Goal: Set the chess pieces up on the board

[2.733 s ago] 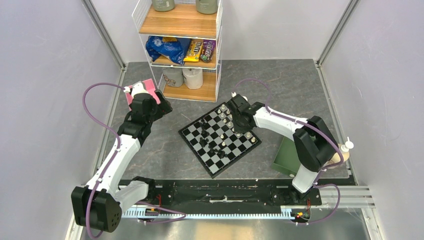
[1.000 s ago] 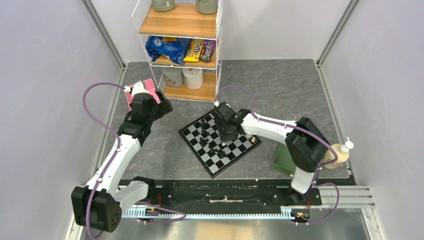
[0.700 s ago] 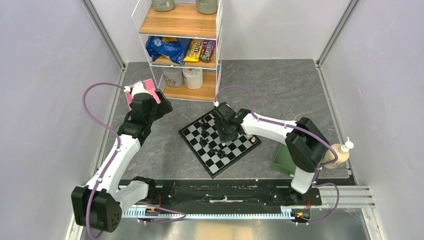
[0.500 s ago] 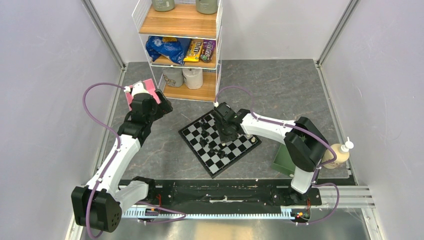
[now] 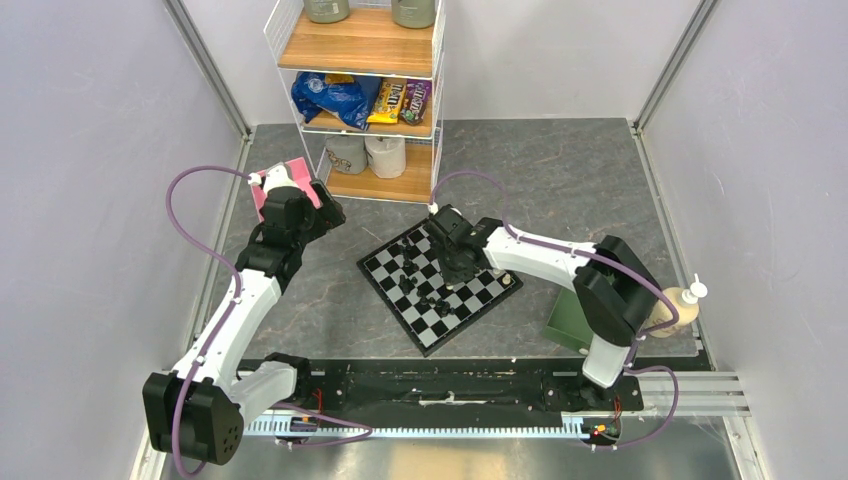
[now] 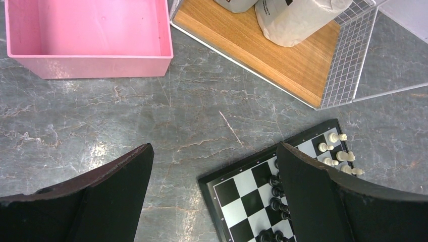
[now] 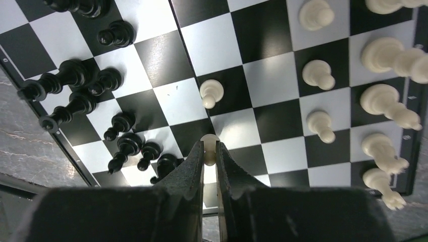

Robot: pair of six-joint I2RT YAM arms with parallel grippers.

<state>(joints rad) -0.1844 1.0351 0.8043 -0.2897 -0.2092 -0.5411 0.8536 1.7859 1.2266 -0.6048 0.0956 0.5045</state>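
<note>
- Right pincer (image 7: 209,146) clenched on cream pawn (image 7: 209,138), centre of board (image 7: 272,78).
- Left pincer (image 6: 214,151) released, idle above desk (image 6: 151,116).
- Cream back rank (image 7: 383,98) lines one edge; black pieces (image 7: 75,73) bunched, unsorted. Judged roughly half done.

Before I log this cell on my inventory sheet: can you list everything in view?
chessboard: one, black and pale checks, table centre, set diagonally
black chess pieces: several, black, along one side of the board
cream chess pieces: several, cream, on the opposite side
cream pawns: two, mid-board
pink box: one, far left
wire shelf unit: one, white wire, wooden shelves, at the back
jars: two, greyish, top shelf
snack bags: about three, blue, yellow, brown, middle shelf
wrapped rolls: two, pale, bottom shelf
green tray: one, right of the board
pump bottle: one, cream, far right
left gripper: open, over bare table
right gripper: shut on one cream pawn
</note>
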